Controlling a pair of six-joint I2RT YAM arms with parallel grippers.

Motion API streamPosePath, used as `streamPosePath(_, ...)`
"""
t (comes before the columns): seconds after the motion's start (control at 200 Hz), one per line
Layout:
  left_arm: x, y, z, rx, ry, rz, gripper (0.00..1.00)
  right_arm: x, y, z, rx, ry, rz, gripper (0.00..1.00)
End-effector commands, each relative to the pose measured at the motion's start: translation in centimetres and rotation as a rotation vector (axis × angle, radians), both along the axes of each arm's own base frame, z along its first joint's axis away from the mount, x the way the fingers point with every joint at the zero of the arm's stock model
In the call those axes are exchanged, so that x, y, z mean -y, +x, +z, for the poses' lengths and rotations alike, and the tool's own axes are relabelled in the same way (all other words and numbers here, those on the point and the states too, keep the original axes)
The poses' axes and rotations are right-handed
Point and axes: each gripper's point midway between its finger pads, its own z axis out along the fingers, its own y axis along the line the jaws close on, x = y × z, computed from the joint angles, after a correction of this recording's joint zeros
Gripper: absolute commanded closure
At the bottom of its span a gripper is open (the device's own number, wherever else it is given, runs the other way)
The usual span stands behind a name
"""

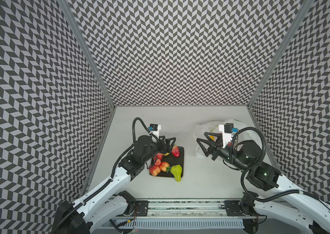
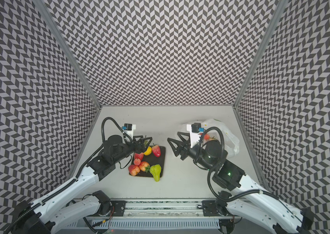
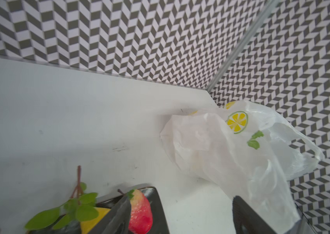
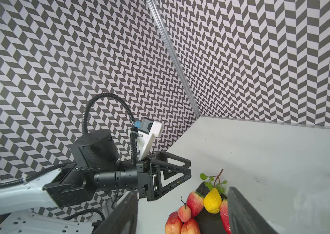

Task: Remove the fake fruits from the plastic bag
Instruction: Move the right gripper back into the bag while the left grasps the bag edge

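Observation:
Several fake fruits lie on a dark square plate (image 1: 181, 160): a strawberry (image 1: 175, 151), a leafy lemon (image 4: 212, 200), red-yellow peaches (image 1: 154, 169) and a lime-green pear (image 1: 176, 172) hanging over the front edge. My left gripper (image 1: 167, 142) hovers open and empty over the plate's back left corner, just above the lemon (image 3: 95, 218). The crinkly white plastic bag (image 3: 220, 145) with lemon prints lies at the back right. A red fruit (image 2: 206, 136) and an orange one (image 1: 212, 137) show inside it. My right gripper (image 1: 201, 136) is raised in front of the bag, open, empty, pointing left.
The patterned right wall (image 1: 281, 121) stands close behind the bag. The left arm (image 4: 103, 176) stretches over the plate's left side. White table (image 1: 200, 182) lies between plate and bag. A metal rail (image 1: 180, 204) runs along the front edge.

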Motion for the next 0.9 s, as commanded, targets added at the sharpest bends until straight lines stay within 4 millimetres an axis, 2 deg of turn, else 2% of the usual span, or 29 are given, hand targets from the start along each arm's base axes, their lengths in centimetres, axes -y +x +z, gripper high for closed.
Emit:
streamPosePath(0.0, 3.6, -1.3, 3.1, 0.105, -0.025, -0.114, 0.19, 2.9, 1.6, -3.1, -0.119, -0.055, -0.186, 0.38)
streamPosePath(0.075, 5.4, -2.1, 3.1, 0.093, -0.04, -0.154, 0.18, 6.9, 3.0, -4.8, -0.206, -0.079, -0.422, 0.39)
streamPosePath(0.145, 7.3, -3.0, 3.1, 0.087, -0.048, -0.198, 0.17, 10.1, 3.1, -6.5, -0.268, -0.086, -0.581, 0.43)
streamPosePath(0.255, 9.8, -4.1, 2.3, 0.072, -0.023, -0.252, 0.15, 13.1, 2.2, -9.0, -0.339, -0.032, -0.693, 0.48)
streamPosePath(0.355, 11.5, -4.5, 0.8, 0.04, 0.003, -0.295, 0.13, 13.7, 1.6, -11.8, -0.399, -0.009, -0.71, 0.49)
streamPosePath(0.436, 12.7, -4.6, -0.5, 0.016, 0.034, -0.331, 0.1, 13.5, 2.0, -13.7, -0.439, -0.031, -0.713, 0.49)
streamPosePath(0.511, 13.5, -4.3, -1.6, -0.005, 0.064, -0.345, 0.09, 13.0, 2.9, -14.6, -0.458, -0.058, -0.694, 0.47)
streamPosePath(0.631, 14.4, -3.1, -2.7, -0.023, 0.093, -0.318, 0.1, 13.4, 5.6, -15.6, -0.47, -0.074, -0.681, 0.46)
streamPosePath(0.771, 15.1, -1.2, -4.0, -0.058, 0.118, -0.261, 0.21, 14.1, 9.1, -17.3, -0.493, -0.068, -0.679, 0.44)
streamPosePath(0.896, 16.0, -0.7, -4.6, -0.068, 0.102, -0.263, 0.37, 14.5, 11.6, -19.0, -0.54, -0.032, -0.703, 0.41)
